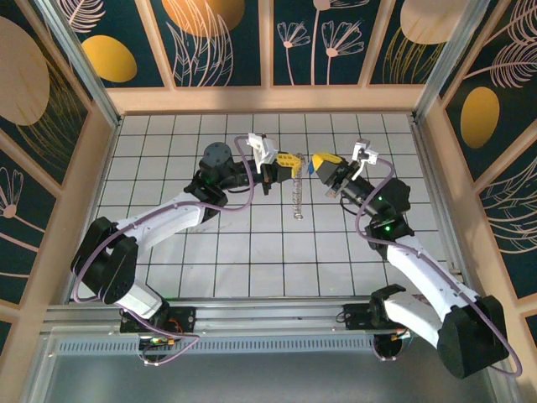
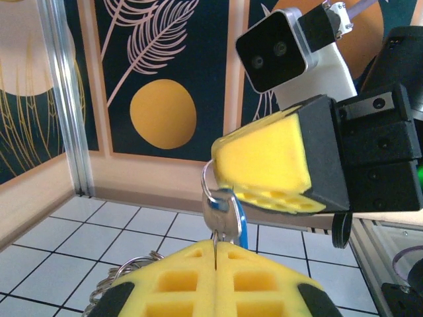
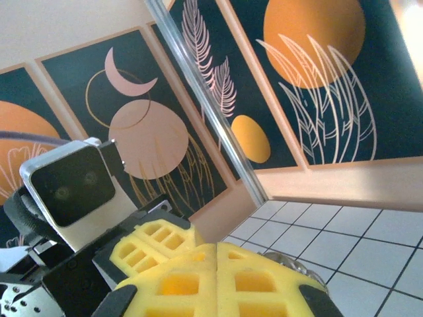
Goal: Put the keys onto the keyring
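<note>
**Keyring (image 1: 297, 200) and key (image 1: 309, 166) held off the table between 2 closed grippers**

Location: in the overhead view the keyring hangs edge-on at upper centre, above the white tiled table (image 1: 252, 243). Its fringe of small metal pieces trails downward. The blue-headed key sits just right of the hoop's top, between the 2 yellow fingertip sets.

Left gripper (image 1: 289, 164): jaws fully closed. In the left wrist view the pads (image 2: 178, 281) meet flush at the bottom edge, pinching a thin metal edge of the keyring in the seam. The fringed rim (image 2: 125, 277) emerges at lower left.

Right gripper (image 1: 321, 164): jaws fully closed, approaching from the right. In the left wrist view its tip (image 2: 228, 165) is at centre. A small silver loop (image 2: 207, 183) leaves the tip, with the key (image 2: 238, 221) hanging directly beneath, partly behind a silver key head (image 2: 221, 214).
</note>
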